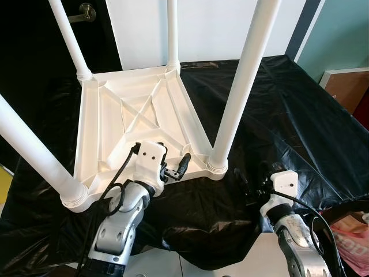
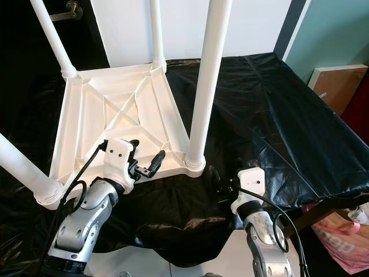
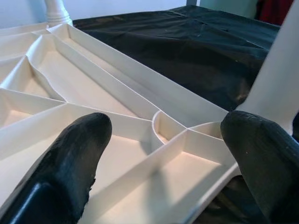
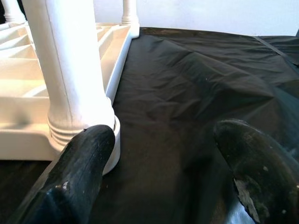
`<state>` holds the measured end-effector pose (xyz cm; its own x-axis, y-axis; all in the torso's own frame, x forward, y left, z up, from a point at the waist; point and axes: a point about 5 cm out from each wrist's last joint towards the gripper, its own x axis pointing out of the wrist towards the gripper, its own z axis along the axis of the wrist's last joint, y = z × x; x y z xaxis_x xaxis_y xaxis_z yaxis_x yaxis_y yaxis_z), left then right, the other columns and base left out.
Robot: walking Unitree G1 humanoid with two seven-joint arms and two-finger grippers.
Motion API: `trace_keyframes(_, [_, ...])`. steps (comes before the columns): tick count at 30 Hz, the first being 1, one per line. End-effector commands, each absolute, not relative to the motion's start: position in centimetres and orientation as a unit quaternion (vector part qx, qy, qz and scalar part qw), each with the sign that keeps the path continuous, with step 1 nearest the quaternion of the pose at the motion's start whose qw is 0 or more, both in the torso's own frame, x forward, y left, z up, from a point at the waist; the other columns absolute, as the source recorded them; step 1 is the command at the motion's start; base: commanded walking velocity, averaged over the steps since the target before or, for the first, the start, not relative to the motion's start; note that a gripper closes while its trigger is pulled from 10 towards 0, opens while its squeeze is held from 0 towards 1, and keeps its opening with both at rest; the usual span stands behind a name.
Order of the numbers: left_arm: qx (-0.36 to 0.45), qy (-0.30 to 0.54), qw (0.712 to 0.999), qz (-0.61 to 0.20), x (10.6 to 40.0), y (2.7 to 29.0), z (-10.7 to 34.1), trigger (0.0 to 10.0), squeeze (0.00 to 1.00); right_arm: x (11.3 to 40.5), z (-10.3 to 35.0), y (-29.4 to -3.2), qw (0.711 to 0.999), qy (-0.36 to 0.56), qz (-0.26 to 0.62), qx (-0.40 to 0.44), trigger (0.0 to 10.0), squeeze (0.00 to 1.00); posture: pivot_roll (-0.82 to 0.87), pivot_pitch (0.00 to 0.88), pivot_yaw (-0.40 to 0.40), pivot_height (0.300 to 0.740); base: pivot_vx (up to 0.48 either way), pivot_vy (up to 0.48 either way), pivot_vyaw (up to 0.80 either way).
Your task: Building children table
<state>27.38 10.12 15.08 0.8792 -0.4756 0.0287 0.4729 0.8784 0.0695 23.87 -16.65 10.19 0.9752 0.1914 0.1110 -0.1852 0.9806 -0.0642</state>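
Upturned table (image 1: 138, 115) on sheet (image 1: 277, 115), legs up, left of centre.

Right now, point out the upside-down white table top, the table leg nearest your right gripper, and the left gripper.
white table top (image 1: 109, 121), left eye view, ribbed underside.
table leg (image 1: 239, 86), left eye view, middle of shaft.
left gripper (image 1: 176, 167), left eye view, between its fingertips.

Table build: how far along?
Looks mostly done: the white table lies upside down on the black sheet with four legs standing in its corners. In hand: the open left gripper hovers over the near edge; the open right gripper waits beside the near-right leg. Left: probably flipping it upright.
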Motion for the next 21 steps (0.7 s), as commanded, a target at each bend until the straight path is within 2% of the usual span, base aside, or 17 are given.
trace_keyframes(1, [0.029, -0.018, 0.973, -0.230, 27.1, 10.3, 14.6, 10.0, 0.00, 23.5, 10.3, -17.0, 0.994, -0.066, 0.083, -0.029, 10.0, 0.00, -0.15, 0.043, -0.004, 0.740, 0.000, 0.000, 0.80])
trace_keyframes(12, [0.031, -0.023, 0.968, -0.247, 26.7, 10.1, 14.5, 10.0, 0.00, 21.6, 9.7, -16.8, 0.991, -0.053, 0.115, -0.043, 10.0, 0.00, -0.16, 0.049, -0.002, 0.740, 0.000, 0.000, 0.80])
trace_keyframes(21, [0.030, -0.027, 0.965, -0.258, 26.5, 9.9, 14.6, 10.0, 0.00, 21.3, 9.6, -17.1, 0.992, -0.049, 0.113, -0.035, 10.0, 0.00, -0.16, 0.054, -0.003, 0.740, 0.000, 0.000, 0.00])
